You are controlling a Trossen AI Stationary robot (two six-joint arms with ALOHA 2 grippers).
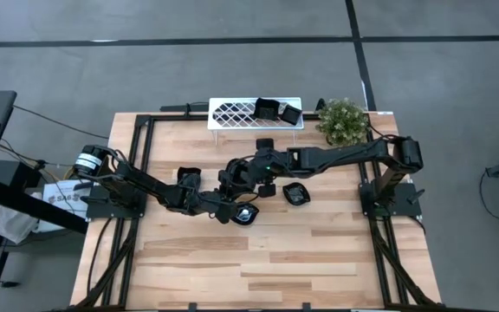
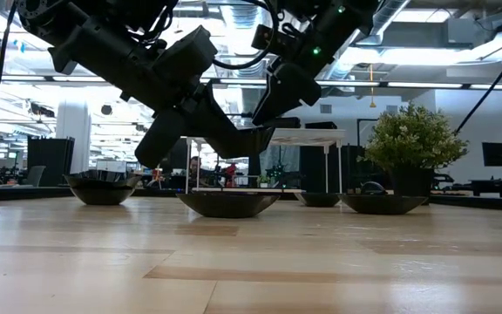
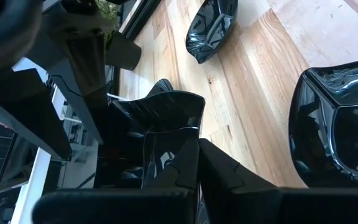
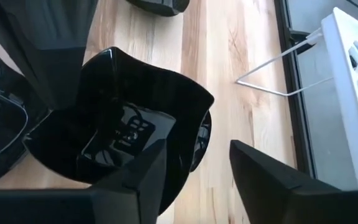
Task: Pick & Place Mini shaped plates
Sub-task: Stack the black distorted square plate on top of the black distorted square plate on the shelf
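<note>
A: Left pincer point(image 1: 229, 208) state?
B: Clenched on a mini plate point(image 3: 166, 134) by its rim, mid-desk point(image 1: 319, 251), lifted clear of the wood in the low view.
A: Right pincer point(image 1: 235, 176)?
B: Right up against the left one over the desk centre. Its fingers point(image 4: 263, 171) stand parted, either side of that same plate's rim point(image 4: 194, 93); can't tell from the wrist view whether they touch it.
A: Other plates?
B: One squarish dish point(image 1: 246, 214) sits on the desk just beside the left pincer, a rounded one point(image 1: 295, 193) near the right arm's forearm. Two more sit on the white rack point(image 1: 232, 113) at the far edge, next to the potted plant point(image 1: 343, 121).
</note>
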